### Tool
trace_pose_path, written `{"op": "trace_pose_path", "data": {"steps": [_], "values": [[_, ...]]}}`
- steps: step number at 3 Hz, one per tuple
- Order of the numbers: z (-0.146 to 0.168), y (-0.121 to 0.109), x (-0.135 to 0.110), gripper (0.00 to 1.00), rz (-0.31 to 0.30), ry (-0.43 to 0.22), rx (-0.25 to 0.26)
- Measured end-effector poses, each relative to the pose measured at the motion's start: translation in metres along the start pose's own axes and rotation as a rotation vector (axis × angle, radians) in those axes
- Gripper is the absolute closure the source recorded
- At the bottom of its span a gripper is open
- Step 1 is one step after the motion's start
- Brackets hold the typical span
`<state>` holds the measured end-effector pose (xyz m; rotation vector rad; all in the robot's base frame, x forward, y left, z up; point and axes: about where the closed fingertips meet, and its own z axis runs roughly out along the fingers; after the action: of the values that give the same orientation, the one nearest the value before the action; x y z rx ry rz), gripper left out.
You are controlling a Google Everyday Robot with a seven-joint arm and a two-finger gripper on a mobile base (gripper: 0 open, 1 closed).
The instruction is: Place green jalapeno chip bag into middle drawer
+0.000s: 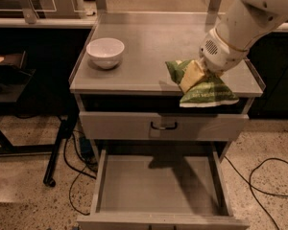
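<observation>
Pincer (pixel 194 75) w/ green jalapeno chip bag (pixel 209 94), counter (pixel 134 83) front, long-axis L-R

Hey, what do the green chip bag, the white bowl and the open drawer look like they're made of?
The green jalapeno chip bag, gripped by the gripper at the countertop's front edge, looks like thin plastic film: crinkled, slightly glossy. The white bowl seems glazed ceramic, smooth and shiny; possibly plastic. The middle drawer looks like matte grey sheet metal: thin, low walls.
</observation>
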<state>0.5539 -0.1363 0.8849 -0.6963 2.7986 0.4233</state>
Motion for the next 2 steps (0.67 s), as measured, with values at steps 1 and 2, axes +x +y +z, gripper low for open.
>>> {"op": "trace_pose_path", "data": {"steps": [1,2], "values": [[0.017,0.029,0.031,1.00,0.014,0.026,-0.053],[0.045,0.047,0.071,1.00,0.028,0.097,-0.097]]}}
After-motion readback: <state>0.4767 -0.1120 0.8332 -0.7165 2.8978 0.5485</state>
